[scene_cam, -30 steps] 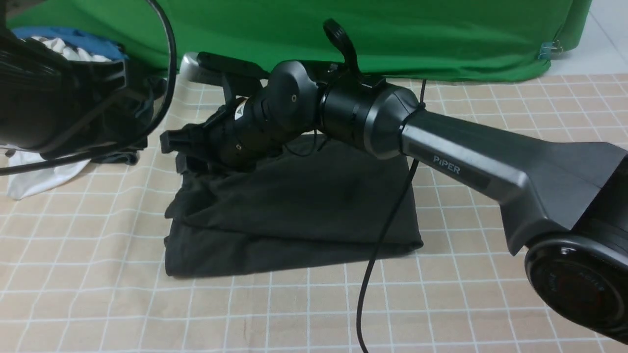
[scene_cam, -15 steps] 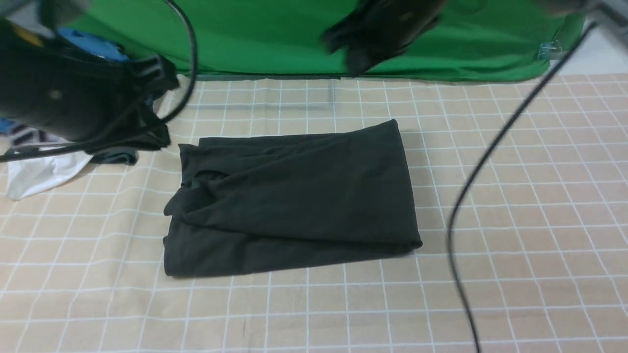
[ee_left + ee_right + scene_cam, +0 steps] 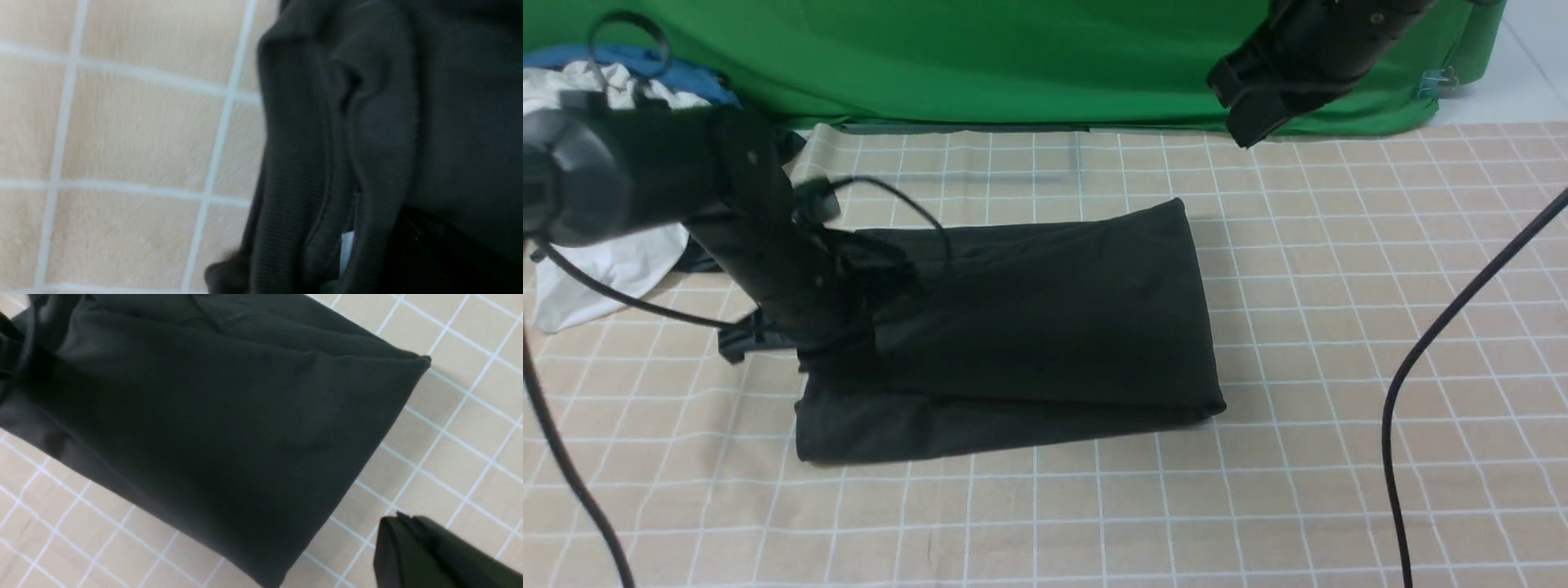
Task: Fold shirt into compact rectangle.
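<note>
Leftward, the arm point(image 3: 768, 253) covers the shirt point(image 3: 1045, 310) beside white clothes point(image 3: 621, 261) — both jaws closed.

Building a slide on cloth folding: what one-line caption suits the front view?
Folded black shirt on checked cloth; left arm at its left end, right gripper raised clear.

The checked tablecloth point(image 3: 1258, 506) is being viewed by the front camera from the robot's side, facing forward and down towards the green backdrop point(image 3: 1013, 57). The folded shirt point(image 3: 1045, 318) is being framed from above, well off, by the right wrist camera and filmed at very close, blurred range, seemingly at its left end, by the left wrist camera; shirt and tablecloth are being shared by all views.
</note>
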`<state>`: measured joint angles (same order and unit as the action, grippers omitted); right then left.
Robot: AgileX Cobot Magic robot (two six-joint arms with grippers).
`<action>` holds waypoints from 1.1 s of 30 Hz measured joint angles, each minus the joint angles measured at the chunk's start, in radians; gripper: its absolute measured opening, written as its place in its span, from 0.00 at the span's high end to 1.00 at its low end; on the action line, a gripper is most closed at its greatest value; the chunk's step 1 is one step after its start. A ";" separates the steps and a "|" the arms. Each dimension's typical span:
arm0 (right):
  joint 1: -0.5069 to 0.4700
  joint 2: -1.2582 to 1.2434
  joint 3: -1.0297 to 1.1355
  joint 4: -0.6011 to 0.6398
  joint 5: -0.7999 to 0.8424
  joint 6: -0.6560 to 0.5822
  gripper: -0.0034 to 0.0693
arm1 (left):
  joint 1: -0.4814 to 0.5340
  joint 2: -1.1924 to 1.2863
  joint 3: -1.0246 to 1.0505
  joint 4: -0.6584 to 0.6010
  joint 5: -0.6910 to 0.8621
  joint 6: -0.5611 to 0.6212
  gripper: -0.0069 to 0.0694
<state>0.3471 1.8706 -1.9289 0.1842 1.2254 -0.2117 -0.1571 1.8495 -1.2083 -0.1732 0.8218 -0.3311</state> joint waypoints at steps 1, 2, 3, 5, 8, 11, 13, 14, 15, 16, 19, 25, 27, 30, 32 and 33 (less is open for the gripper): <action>0.000 -0.003 0.001 0.000 0.000 -0.001 0.90 | 0.000 0.000 0.000 -0.002 0.012 0.000 0.89; 0.000 -0.005 0.002 0.000 0.000 -0.003 0.90 | 0.000 -0.004 0.002 -0.002 0.020 -0.001 0.89; 0.000 -0.006 0.002 0.000 0.000 -0.003 0.90 | 0.000 -0.005 0.009 0.000 0.021 -0.008 0.89; 0.000 -0.009 0.002 0.001 -0.001 -0.003 0.90 | 0.000 -0.006 0.021 0.008 0.018 -0.026 0.89; 0.000 -0.010 0.002 0.001 -0.001 -0.003 0.90 | 0.000 -0.018 0.070 0.034 -0.037 -0.066 0.89; 0.000 -0.010 0.002 0.001 -0.002 -0.003 0.90 | -0.002 -0.027 0.086 0.040 -0.067 -0.072 0.89; 0.000 -0.011 0.002 0.001 -0.004 -0.003 0.90 | -0.002 -0.033 0.086 0.048 -0.075 -0.072 0.89; 0.000 -0.011 0.002 0.001 -0.005 -0.003 0.90 | -0.002 -0.040 0.083 0.059 -0.075 -0.072 0.89; 0.000 -0.011 0.002 0.001 -0.006 -0.003 0.90 | -0.002 -0.042 0.081 0.062 -0.075 -0.072 0.89; 0.000 -0.011 0.002 0.001 -0.007 -0.003 0.90 | -0.002 -0.060 0.070 0.081 -0.073 -0.073 0.89; 0.000 -0.011 0.002 0.001 -0.008 -0.003 0.90 | 0.005 -0.116 0.020 0.114 -0.051 -0.106 0.89; 0.000 -0.011 0.002 0.002 -0.008 -0.003 0.90 | 0.037 -0.130 -0.118 0.124 0.013 -0.129 0.89; 0.000 -0.011 0.002 0.003 -0.008 -0.003 0.90 | 0.041 -0.102 -0.149 0.137 0.024 -0.123 0.89; 0.000 -0.011 0.002 0.003 -0.008 -0.003 0.90 | 0.041 -0.050 -0.162 0.140 0.035 -0.097 0.85; 0.000 -0.011 0.002 0.003 -0.008 -0.003 0.90 | 0.041 -0.020 -0.162 0.148 0.045 -0.090 0.80; 0.000 -0.011 0.002 0.004 -0.008 -0.003 0.90 | 0.041 0.006 -0.162 0.160 0.049 -0.088 0.76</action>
<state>0.3471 1.8599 -1.9271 0.1877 1.2178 -0.2151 -0.1165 1.8557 -1.3706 -0.0136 0.8706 -0.4190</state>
